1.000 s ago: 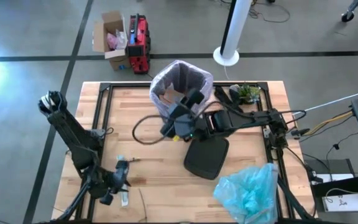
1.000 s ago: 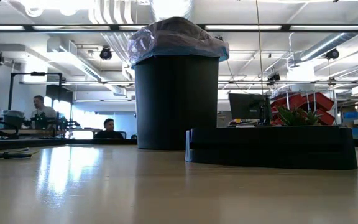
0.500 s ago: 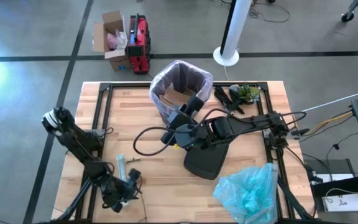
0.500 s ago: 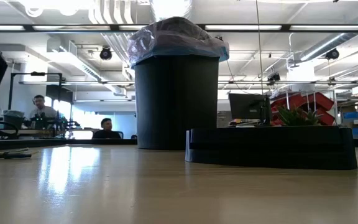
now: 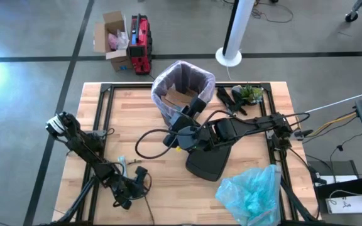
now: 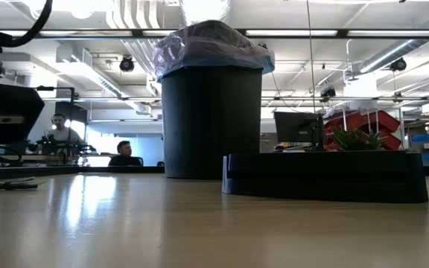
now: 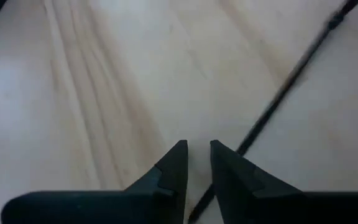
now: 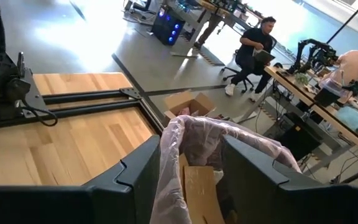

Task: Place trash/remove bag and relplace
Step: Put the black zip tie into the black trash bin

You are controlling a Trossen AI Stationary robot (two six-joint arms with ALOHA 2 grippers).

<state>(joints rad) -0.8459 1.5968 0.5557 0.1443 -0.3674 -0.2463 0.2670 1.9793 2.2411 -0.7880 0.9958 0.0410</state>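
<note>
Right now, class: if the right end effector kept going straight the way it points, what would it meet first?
Probably the bag's rim, which sits between the right end effector's open fingers; cardboard lies just beyond.

Bin at top middle of table in high view, bag in it, trash inside. Right gripper just below bin. Lid below that. Spare bag lower right. Left gripper lower left, low over table.
</note>
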